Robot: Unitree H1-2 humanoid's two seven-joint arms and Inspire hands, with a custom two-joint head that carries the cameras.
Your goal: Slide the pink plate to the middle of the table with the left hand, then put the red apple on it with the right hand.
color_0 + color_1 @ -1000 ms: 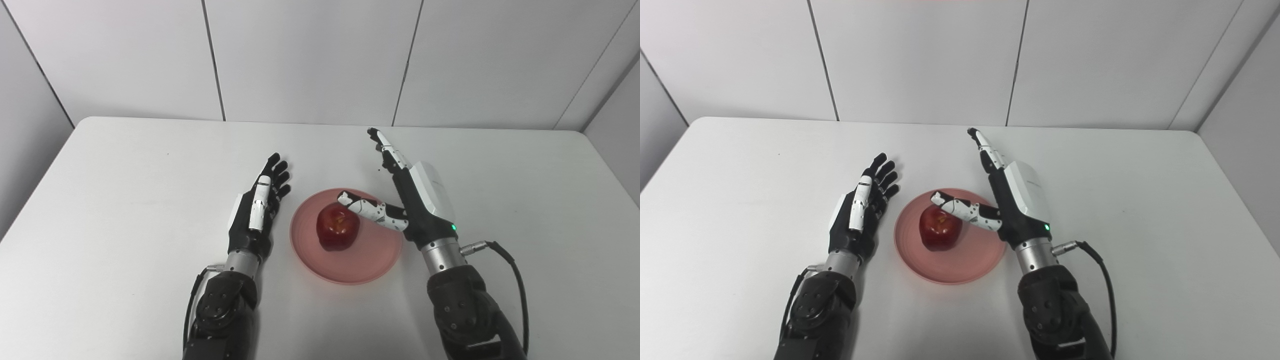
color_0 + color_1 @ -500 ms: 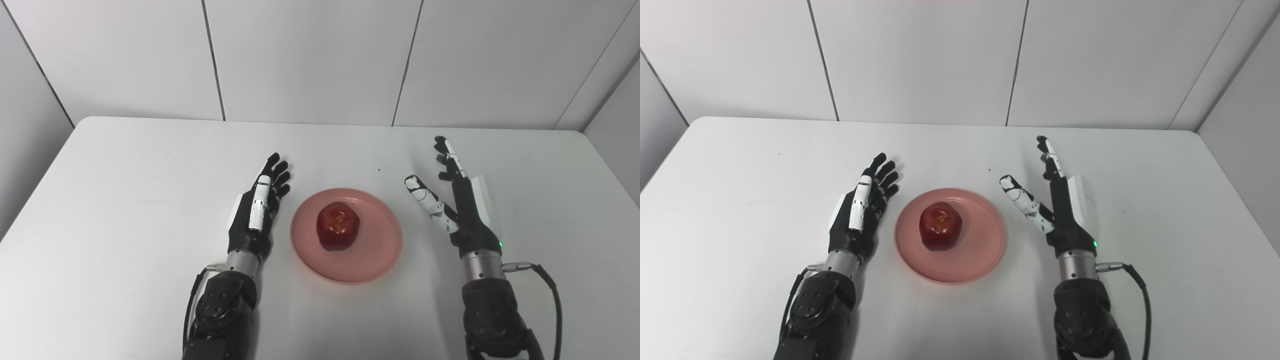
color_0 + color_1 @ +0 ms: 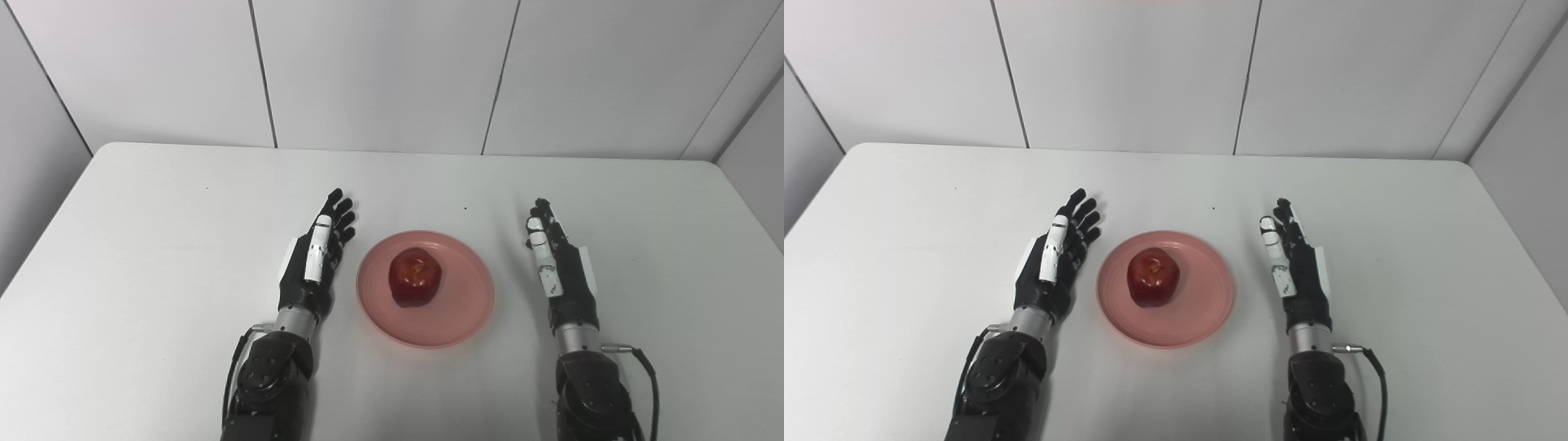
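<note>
A red apple (image 3: 414, 277) sits upright on a pink plate (image 3: 465, 312) in the middle of the white table (image 3: 153, 202). My left hand (image 3: 315, 257) rests just left of the plate, open and empty, fingers stretched forward. My right hand (image 3: 558, 266) lies to the right of the plate, apart from it, open and empty, fingers stretched forward. The apple (image 3: 1153, 284), the plate (image 3: 1200, 312), my left hand (image 3: 1053, 254) and my right hand (image 3: 1295, 269) also show in the right eye view.
Grey wall panels (image 3: 380, 67) stand behind the table's far edge. A cable (image 3: 646, 367) hangs off my right wrist. A tiny dark speck (image 3: 464, 208) lies on the table beyond the plate.
My right hand has moved away from the apple, drawn back to the right off the plate and lowered beside it with the thumb folded in. The left hand has not moved.
</note>
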